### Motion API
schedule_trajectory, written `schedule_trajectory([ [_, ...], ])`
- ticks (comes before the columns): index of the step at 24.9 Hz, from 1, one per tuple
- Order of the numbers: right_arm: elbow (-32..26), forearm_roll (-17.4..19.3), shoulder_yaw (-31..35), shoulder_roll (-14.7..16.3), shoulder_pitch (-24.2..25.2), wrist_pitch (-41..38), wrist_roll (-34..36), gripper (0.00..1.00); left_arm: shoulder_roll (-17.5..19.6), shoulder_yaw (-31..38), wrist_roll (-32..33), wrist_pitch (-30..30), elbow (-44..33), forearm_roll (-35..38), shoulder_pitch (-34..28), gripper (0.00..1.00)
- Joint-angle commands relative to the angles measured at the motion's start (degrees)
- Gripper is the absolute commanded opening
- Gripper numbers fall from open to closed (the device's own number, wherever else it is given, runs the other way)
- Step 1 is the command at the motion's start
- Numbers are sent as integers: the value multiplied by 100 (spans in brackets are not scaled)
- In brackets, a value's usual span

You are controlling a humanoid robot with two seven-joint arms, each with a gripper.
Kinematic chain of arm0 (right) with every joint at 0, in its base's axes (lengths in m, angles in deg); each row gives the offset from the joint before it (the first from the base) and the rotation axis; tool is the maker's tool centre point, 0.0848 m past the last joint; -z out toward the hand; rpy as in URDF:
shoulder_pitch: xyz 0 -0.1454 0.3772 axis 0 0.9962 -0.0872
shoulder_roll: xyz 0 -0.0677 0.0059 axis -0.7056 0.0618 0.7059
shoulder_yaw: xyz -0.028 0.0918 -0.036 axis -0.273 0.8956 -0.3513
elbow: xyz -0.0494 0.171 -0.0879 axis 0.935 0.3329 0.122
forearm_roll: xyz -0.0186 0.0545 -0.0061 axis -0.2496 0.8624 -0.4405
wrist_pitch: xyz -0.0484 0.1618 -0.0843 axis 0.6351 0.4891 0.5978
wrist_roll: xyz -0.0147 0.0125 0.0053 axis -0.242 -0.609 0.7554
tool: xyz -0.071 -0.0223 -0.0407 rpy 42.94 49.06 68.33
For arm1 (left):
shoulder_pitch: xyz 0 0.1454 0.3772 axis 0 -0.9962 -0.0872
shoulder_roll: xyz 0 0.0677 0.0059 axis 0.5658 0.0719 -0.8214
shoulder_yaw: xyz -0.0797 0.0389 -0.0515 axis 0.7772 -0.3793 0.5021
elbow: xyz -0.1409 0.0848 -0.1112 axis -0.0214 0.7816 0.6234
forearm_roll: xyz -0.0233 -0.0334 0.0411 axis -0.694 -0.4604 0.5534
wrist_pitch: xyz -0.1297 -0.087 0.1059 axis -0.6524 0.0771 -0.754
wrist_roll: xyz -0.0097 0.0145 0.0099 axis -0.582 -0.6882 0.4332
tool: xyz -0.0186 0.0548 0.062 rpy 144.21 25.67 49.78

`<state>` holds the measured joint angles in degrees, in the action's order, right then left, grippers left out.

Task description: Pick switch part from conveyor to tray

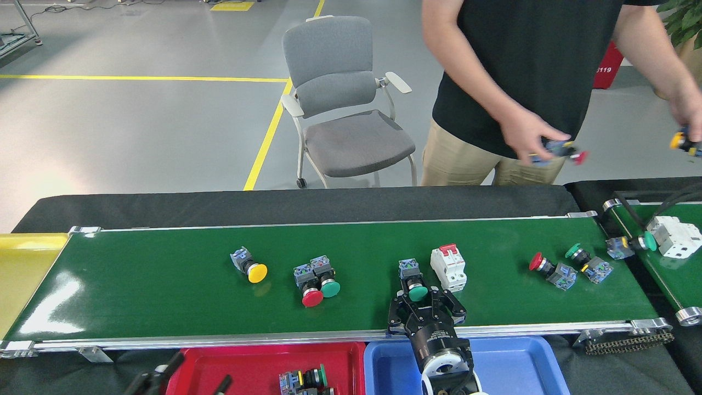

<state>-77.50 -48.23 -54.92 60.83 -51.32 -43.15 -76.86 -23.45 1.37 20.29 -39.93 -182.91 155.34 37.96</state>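
The conveyor [164,285] crosses the head view with several switch parts on it. A green-capped switch part [415,285] lies near the front rail, and my right gripper [419,299] is shut on its cap from the near side. Further parts on the belt are a yellow-capped one [249,266], a red and green pair [313,280], a red one [551,269] and a green one [587,263]. Below the front rail sit a red tray [263,362] holding switch parts [304,378] and a blue tray [504,356]. My left gripper [192,381] shows only as two spread fingers at the bottom edge, over the red tray.
A white circuit breaker [448,267] stands just right of the gripped part. A person behind the belt holds switch parts in both hands [526,137]. A second belt [674,274] at the right carries another breaker [674,236]. A yellow bin [22,274] is at the left, a grey chair [345,109] behind.
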Motion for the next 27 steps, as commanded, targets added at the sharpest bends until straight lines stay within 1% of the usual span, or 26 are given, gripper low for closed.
schedule_trajectory([
  [1,-468,96,-2,26,163,-456,-9,17,33,113,-45,-316,51,-121,71,100],
  [3,-1004,210,-11,44,549,-1017,-9,17,42,87,-45,-325,77,-156,80,100],
  [4,-1171,210,-11,70,682,-1309,-9,17,42,52,-45,-325,60,-156,80,100],
  [5,-1347,210,-20,105,875,-1783,0,17,33,34,-45,-325,42,-156,88,100],
  [7,-1435,210,-46,114,1103,-2661,0,18,42,8,-37,-316,77,-130,220,100],
  [8,-1426,201,-125,123,1174,-3022,-9,20,50,-36,-28,-325,112,-104,378,100],
  [9,-1409,157,-274,123,1235,-3198,-27,23,59,-106,7,-334,200,-95,527,100],
  [10,-1391,157,-450,123,1297,-3198,-27,32,94,-211,25,-352,297,-86,642,100],
  [11,-1400,157,-582,123,1350,-3207,-27,53,147,-370,43,-369,376,-33,809,100],
  [12,-1409,175,-644,123,1358,-3260,-27,94,173,-572,60,-404,411,125,1011,100],
  [13,-1418,183,-652,123,1358,-3286,-27,98,182,-739,86,-492,420,327,1187,100],
  [14,-1418,201,-652,123,1358,-3312,-27,100,191,-836,95,-554,446,477,1284,100],
  [16,-1418,210,-644,123,1350,-3383,-35,100,156,-1108,148,-686,561,749,1547,100],
  [19,-1409,219,-617,114,1306,-3339,-35,100,165,-1258,253,-694,763,775,1758,100],
  [21,-1444,227,-485,70,1297,-3277,-27,100,173,-1249,262,-694,974,784,1881,100],
  [24,-1488,227,156,-53,1165,-2653,9,100,200,-1240,262,-765,1519,784,2312,100],
  [27,-1514,219,420,0,1112,-1678,228,99,323,-1240,262,-923,2081,784,2725,100],
])
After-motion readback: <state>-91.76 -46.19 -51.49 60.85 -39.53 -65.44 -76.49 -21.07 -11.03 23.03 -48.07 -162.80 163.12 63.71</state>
